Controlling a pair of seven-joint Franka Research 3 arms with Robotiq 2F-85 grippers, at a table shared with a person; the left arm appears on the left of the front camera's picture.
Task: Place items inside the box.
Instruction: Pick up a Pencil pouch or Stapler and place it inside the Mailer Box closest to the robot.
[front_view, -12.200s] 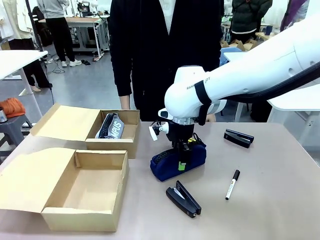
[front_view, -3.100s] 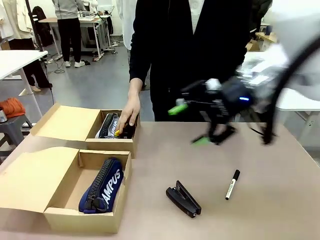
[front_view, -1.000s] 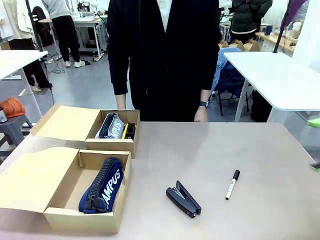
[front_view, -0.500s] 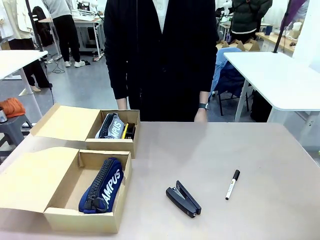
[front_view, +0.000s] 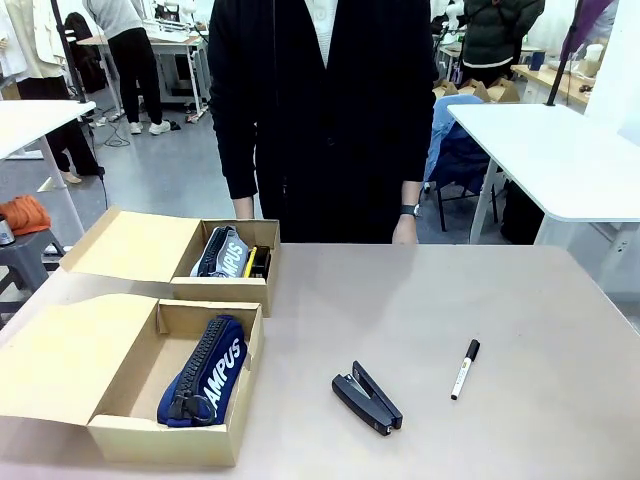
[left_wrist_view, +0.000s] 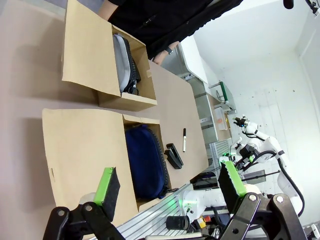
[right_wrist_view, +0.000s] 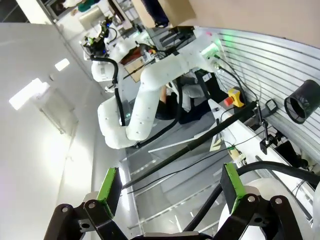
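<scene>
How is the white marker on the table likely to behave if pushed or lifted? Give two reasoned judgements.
The marker looks slim and round, so a sideways push would probably roll it. Its smooth, narrow barrel may slip when gripped.

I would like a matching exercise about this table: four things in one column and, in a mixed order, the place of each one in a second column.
Things:
1. navy case
2. grey case
3. stapler
4. marker

Places:
A. on the table, closest to its right edge
B. in the far box
C. in the near box
D. on the table, between the near box and the marker

Pairs: 1-C, 2-B, 3-D, 4-A
</scene>
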